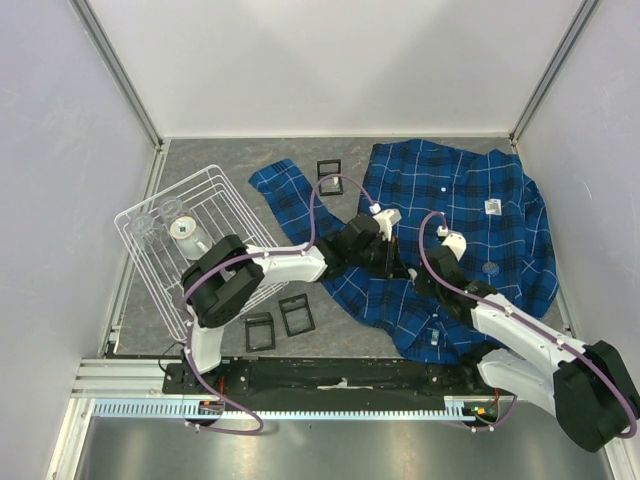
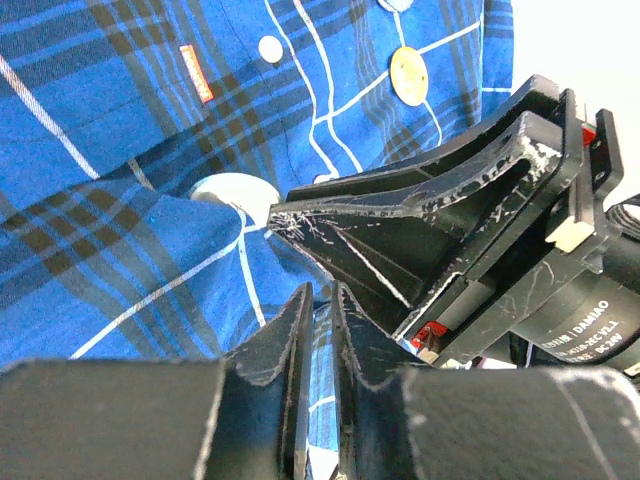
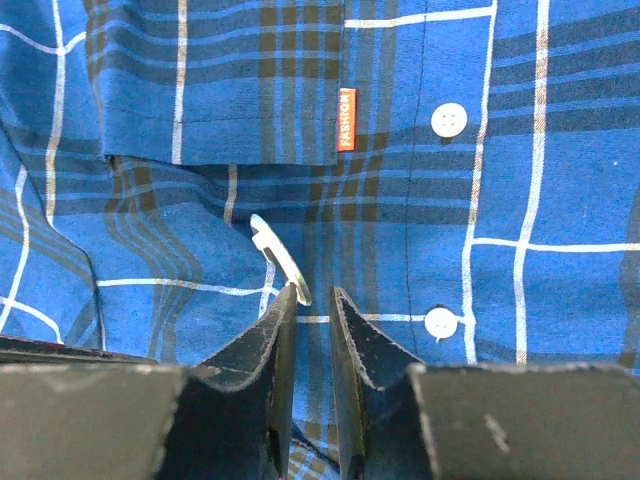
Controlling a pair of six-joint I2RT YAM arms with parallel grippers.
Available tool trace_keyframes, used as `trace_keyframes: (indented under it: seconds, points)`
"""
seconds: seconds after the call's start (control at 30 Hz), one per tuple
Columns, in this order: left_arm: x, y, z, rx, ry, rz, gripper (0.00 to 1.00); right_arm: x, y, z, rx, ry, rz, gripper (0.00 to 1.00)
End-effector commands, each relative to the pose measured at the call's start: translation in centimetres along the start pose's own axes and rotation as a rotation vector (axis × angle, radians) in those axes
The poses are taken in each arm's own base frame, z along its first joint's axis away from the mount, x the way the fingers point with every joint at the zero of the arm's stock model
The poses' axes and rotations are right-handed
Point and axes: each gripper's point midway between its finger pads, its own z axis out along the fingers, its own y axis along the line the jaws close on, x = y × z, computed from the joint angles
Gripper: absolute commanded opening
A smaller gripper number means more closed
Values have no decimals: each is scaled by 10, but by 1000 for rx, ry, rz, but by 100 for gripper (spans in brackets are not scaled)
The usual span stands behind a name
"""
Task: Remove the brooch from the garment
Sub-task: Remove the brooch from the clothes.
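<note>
The blue plaid garment [image 1: 470, 215] lies spread on the right half of the table. A small pale disc brooch [image 3: 278, 255] stands on edge on the cloth below an orange label [image 3: 346, 105]. It also shows in the left wrist view [image 2: 228, 188], half under a fold. My right gripper [image 3: 312, 290] is narrowly open, its left fingertip touching the brooch's rim, with nothing in the gap. My left gripper [image 2: 320, 290] is slightly open and empty just beside it. Both grippers meet over the shirt front, the left [image 1: 395, 262] and the right [image 1: 425, 272].
A white wire basket [image 1: 150, 270] holding clear cups stands at the left. Black square frames lie on the mat behind [image 1: 329, 168] and in front [image 1: 297, 313]. More small pins sit on the shirt [image 1: 493, 206], and a tan disc [image 2: 408, 72] sits by the buttons.
</note>
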Motion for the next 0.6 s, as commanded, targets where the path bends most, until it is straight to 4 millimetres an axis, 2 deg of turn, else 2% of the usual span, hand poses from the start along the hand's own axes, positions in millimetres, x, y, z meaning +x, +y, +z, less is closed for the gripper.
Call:
trace_keyframes:
  seconds: [0.0,0.1,0.33,0.57]
  points:
    - [-13,-8,9,50,-3,-36,19,-24,16,2,-50,-32,-15,27]
    - [-12,-3,13,42,4,-47,19,-28,22,4,-80,-34,-40,32]
    - [-12,11,18,13,16,-74,18,-38,29,6,-121,-41,-65,33]
    - [-11,21,22,-5,20,-91,17,-31,38,11,-179,-8,-88,19]
